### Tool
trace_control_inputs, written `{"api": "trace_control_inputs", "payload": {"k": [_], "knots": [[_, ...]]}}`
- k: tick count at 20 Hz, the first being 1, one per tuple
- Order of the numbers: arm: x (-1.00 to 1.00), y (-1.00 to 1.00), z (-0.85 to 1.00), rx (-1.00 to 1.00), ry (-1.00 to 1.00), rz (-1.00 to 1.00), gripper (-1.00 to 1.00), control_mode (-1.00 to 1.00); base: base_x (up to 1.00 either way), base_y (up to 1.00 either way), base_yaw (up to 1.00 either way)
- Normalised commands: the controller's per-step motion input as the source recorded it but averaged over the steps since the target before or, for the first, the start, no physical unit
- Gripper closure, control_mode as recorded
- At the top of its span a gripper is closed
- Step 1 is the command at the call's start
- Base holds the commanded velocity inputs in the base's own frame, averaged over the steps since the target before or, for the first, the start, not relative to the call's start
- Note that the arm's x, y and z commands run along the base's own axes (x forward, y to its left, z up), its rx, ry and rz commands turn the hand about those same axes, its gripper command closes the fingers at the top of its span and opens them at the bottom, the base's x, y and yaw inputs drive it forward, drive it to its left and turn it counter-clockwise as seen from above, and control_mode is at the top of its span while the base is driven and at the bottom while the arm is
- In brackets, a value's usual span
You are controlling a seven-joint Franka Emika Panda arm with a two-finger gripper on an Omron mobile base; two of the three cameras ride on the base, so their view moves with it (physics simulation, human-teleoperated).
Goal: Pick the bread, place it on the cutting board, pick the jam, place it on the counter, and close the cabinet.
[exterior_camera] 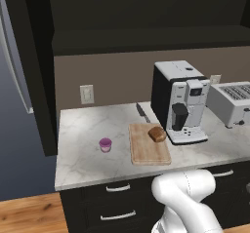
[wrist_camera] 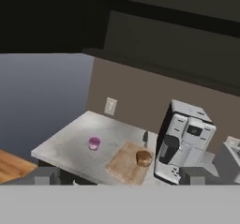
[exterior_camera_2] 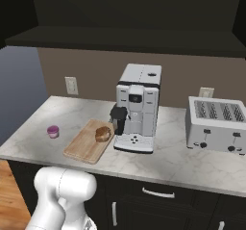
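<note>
The bread (exterior_camera: 157,133) (exterior_camera_2: 102,134) (wrist_camera: 143,158) lies on the far right corner of the cutting board (exterior_camera: 148,149) (exterior_camera_2: 84,146) (wrist_camera: 123,164), close to the coffee machine. The jam (exterior_camera: 105,144) (exterior_camera_2: 53,131) (wrist_camera: 94,143) stands upright on the counter (exterior_camera: 83,154) (exterior_camera_2: 178,161) (wrist_camera: 65,145), left of the board. Overhead hangs the dark cabinet (exterior_camera: 146,12) (exterior_camera_2: 134,7) (wrist_camera: 168,17), its inner shelf showing; a tall dark panel (exterior_camera: 39,81) at its left looks like a swung-out door. My gripper (wrist_camera: 122,178) is open and empty, well back from the counter, looking at it from a distance.
A white coffee machine (exterior_camera: 180,100) (exterior_camera_2: 137,108) (wrist_camera: 185,141) stands right of the board, with a silver toaster (exterior_camera: 233,103) (exterior_camera_2: 216,123) beyond it. A knife (exterior_camera: 142,112) lies behind the board. Black drawers (exterior_camera: 117,203) sit under the counter. A fridge (exterior_camera: 10,56) is at far left.
</note>
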Motion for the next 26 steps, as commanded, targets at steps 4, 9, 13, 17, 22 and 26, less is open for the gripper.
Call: {"api": "trace_control_inputs", "payload": {"k": [4,9,13,17,22,26], "knots": [[-0.63,0.11,0.07,0.0,-0.21,0.0,-1.0,-1.0,0.0,0.0,0.0],[-0.57,0.1,0.0,0.0,-0.17,0.0,-1.0,-1.0,0.0,0.0,0.0],[-0.29,0.23,0.0,0.0,-0.08,0.0,-1.0,-1.0,0.0,0.0,0.0],[0.0,0.41,0.0,0.0,0.0,0.0,-1.0,-1.0,0.0,0.0,0.0],[0.0,0.51,0.0,0.0,0.0,0.0,-1.0,-1.0,0.0,0.0,0.0],[0.0,0.52,0.0,0.0,0.0,0.0,-1.0,-1.0,0.0,0.0,0.0]]}}
